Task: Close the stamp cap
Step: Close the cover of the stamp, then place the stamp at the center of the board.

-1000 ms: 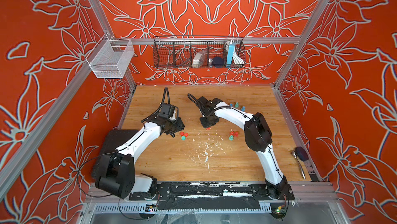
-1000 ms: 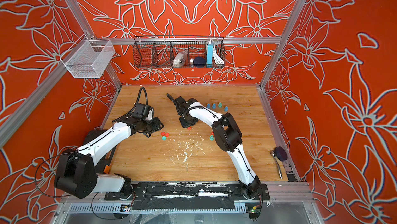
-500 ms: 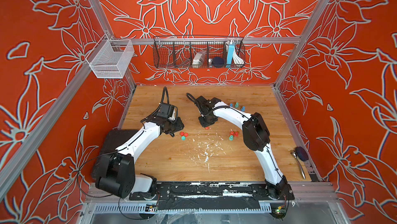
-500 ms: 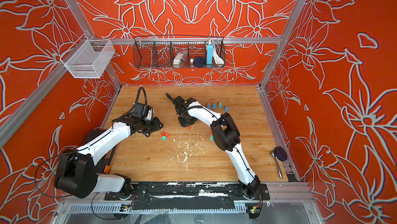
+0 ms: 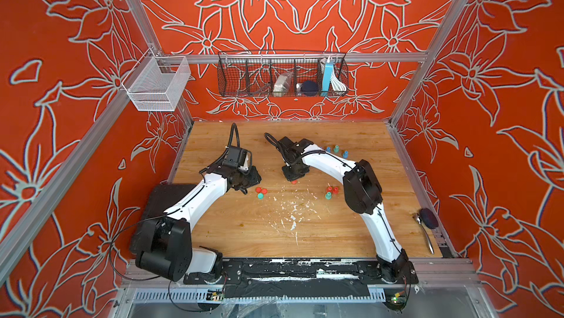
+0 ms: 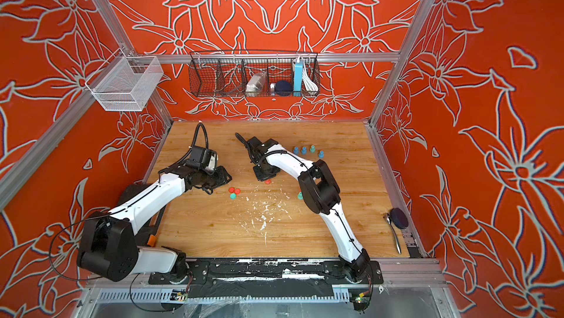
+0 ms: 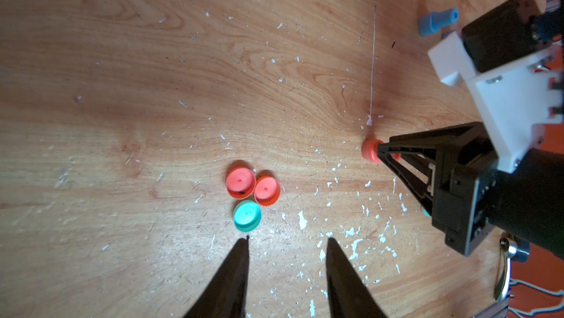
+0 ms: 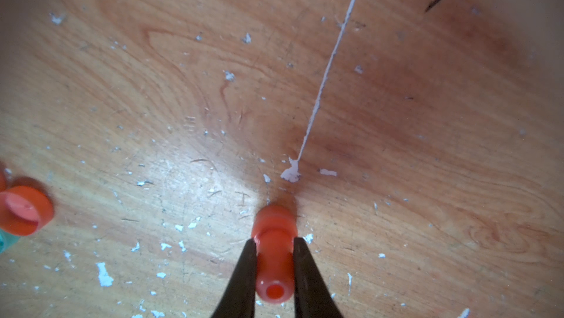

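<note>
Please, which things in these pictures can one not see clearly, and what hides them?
Orange stamp: in both top views, nearly all hidden under the right gripper.
Stamps by the right elbow: in a top view, partly covered by the arm.
Teal cap: in the right wrist view, cut off by the edge.
Wire basket contents: too small, behind the mesh.
</note>
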Robot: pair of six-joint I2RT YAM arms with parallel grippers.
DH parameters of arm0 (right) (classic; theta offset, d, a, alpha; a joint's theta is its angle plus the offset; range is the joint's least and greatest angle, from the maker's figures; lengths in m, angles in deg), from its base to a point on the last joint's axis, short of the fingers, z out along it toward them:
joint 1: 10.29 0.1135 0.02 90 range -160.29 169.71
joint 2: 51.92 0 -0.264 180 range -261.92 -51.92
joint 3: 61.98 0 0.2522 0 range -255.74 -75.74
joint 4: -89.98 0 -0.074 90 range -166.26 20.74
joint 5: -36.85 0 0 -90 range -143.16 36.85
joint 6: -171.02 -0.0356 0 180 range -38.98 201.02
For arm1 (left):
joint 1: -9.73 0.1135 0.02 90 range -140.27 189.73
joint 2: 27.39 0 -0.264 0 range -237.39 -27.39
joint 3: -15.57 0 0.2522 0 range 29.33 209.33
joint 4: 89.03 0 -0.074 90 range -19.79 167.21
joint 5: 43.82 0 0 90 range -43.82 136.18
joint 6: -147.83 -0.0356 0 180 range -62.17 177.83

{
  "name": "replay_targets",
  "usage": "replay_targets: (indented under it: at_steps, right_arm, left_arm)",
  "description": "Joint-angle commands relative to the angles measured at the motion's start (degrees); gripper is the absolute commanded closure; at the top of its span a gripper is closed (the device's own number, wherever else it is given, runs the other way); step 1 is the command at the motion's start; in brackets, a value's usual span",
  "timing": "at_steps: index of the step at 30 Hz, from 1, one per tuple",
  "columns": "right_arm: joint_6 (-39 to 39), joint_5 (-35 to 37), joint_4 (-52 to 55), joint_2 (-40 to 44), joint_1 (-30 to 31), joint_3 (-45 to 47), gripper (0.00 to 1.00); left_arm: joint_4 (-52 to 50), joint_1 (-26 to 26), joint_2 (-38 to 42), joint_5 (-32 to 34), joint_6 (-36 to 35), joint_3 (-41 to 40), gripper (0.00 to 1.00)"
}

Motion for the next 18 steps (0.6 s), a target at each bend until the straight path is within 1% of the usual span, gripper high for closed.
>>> replay_targets:
  at_steps: [1, 8, 18]
  right_arm:
    - [0.18, 1.57, 0.69, -2.09, 0.45, 1.24, 0.89]
    - [0.38, 2.88, -1.9, -0.48, -1.44, 6.05, 0.9]
    - [1.86, 3.24, -6.14, 4.32, -10.21, 13.96, 0.91]
  left_arm:
    - [0.06, 0.47, 1.27, -0.5, -0.71, -0.44, 0.58]
    - [-0.33, 0.73, 1.91, -0.35, -0.89, -0.26, 0.58]
    - [0.46, 0.82, 2.18, -0.69, -0.59, -0.69, 0.58]
